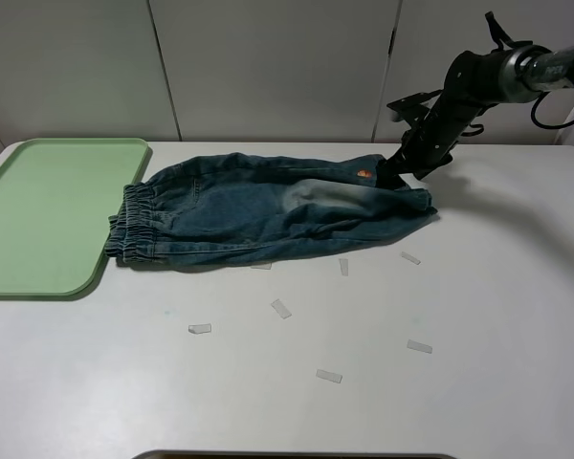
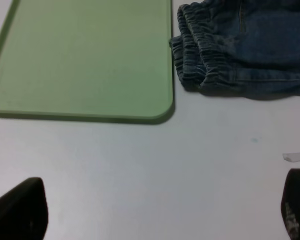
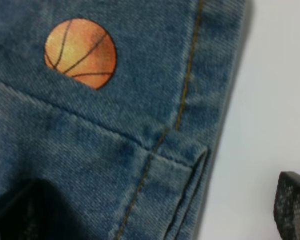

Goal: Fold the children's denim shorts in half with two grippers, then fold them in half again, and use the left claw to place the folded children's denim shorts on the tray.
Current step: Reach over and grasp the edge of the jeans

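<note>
high camera looks down on everything; nearer wrist cameras share the shorts (image 1: 268, 210).

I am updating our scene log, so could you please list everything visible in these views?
children's denim shorts: one, faded blue, flat mid-table, waistband beside the tray's edge
basketball print: one, orange, on the shorts near the leg hem
tray: one, pale green, on the table's left side in the high view
tape-like strips: about seven, whitish, scattered in front of the shorts
table: one, white, beneath everything
wall panels: several, pale grey, behind the table
right gripper: one, black, open, at the shorts' leg end
left gripper: one, black, open, over bare table near the tray's corner
</note>
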Controlling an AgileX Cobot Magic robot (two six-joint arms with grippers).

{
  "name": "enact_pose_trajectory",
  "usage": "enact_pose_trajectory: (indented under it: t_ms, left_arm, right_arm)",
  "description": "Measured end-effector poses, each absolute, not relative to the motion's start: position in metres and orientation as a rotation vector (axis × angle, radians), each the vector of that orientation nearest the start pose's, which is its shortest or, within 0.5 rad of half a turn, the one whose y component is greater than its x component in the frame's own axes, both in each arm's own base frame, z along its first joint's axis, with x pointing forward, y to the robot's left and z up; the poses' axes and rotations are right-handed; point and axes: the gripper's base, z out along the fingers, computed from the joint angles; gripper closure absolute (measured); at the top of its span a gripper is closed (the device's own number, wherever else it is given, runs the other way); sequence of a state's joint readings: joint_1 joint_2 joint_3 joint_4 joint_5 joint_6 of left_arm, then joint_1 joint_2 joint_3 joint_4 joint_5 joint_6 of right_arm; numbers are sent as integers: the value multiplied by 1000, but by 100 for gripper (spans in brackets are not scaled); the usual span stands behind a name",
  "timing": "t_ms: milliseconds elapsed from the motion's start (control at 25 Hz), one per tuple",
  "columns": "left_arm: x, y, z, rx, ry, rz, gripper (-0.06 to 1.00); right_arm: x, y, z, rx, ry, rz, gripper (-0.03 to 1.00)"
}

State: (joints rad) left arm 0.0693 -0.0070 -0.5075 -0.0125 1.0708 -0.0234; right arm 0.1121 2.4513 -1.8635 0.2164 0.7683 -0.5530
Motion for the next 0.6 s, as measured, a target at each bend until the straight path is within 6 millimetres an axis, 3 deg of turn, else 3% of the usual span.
enact_pose_trajectory:
  t_ms: [400, 520, 600]
  left_arm:
    - [-7, -1, 278, -94, 2038, 14, 2]
    - [-7, -1, 278, -94, 2038, 14, 2]
    - [-7, -1, 278, -94, 2038, 14, 2]
  right_arm:
    - [494, 70, 83, -793, 2721, 161, 28]
    - [494, 70, 83, -795, 2723, 162, 31]
    - [493, 71, 83, -801, 2731, 167, 43]
